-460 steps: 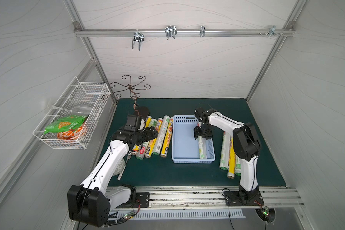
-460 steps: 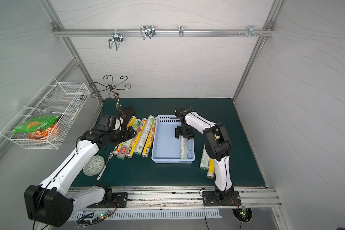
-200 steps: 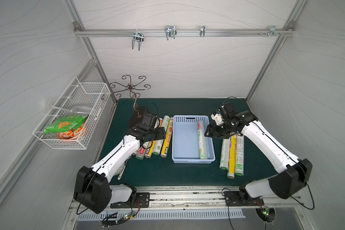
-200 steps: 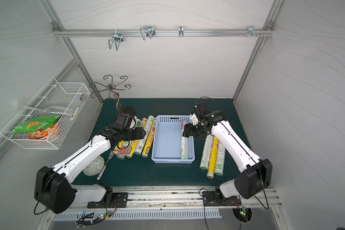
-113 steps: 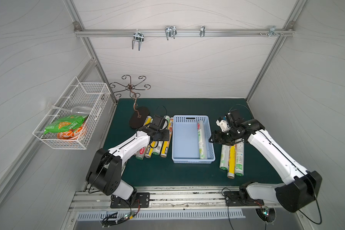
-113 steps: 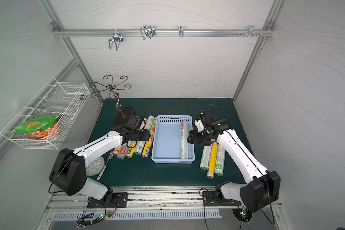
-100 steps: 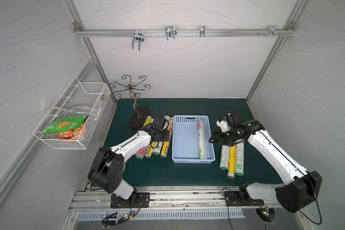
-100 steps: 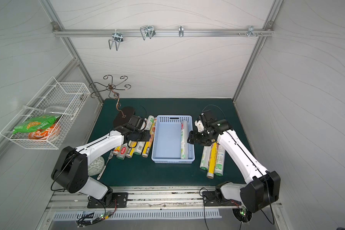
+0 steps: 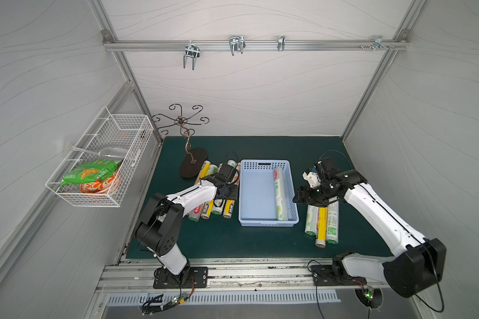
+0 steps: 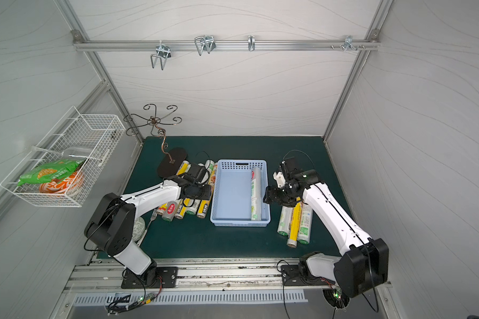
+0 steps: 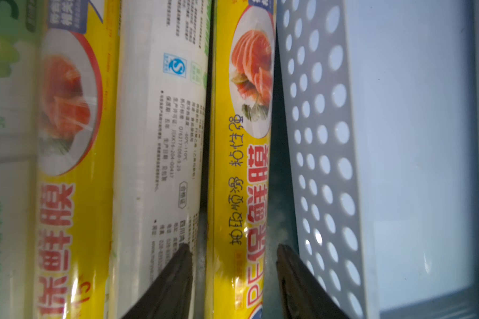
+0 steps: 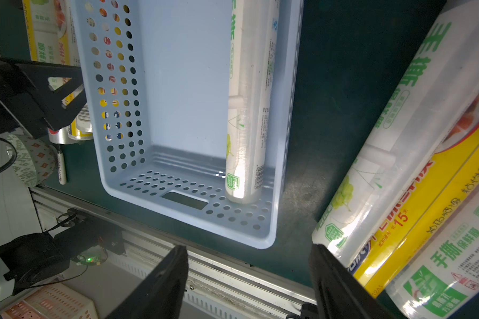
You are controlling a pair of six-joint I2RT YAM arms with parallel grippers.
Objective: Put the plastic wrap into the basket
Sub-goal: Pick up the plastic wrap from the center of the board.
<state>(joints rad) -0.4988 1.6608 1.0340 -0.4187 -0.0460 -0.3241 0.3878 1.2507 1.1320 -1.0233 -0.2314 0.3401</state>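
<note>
**Transfer of plastic wrap, early stage.** One green-printed roll [image 9: 279, 193] is shown lying in the basket [image 9: 268, 223], lengthwise against its right wall. A little over two seconds earlier it was being set down there by the right gripper [image 12: 248, 248]. That gripper has since been drawn out to the right. It is now seen with jaws wide and nothing between them, held above the mat [image 9: 260, 240] between the basket's right wall and the three rolls [image 9: 320, 223] lying side by side on the right.

The left gripper [image 11: 233, 250] has meanwhile been carried across the left-hand row [image 9: 206, 211] to its rightmost member, the yellow roll [image 11: 241, 179], which lies just beside the basket's left wall. Its jaws have been narrowed until one finger stands on each side of that roll. Whether the roll is already pressed cannot be told, and it is not seen to be lifted from among its neighbours.

**Interpretation.** One delivery is judged complete and a second pick is judged to be under way on the left. The right arm is left free for the right-hand group. Most of the rolls remain outside the basket, so the greater part of the task is judged still to be done.
</note>
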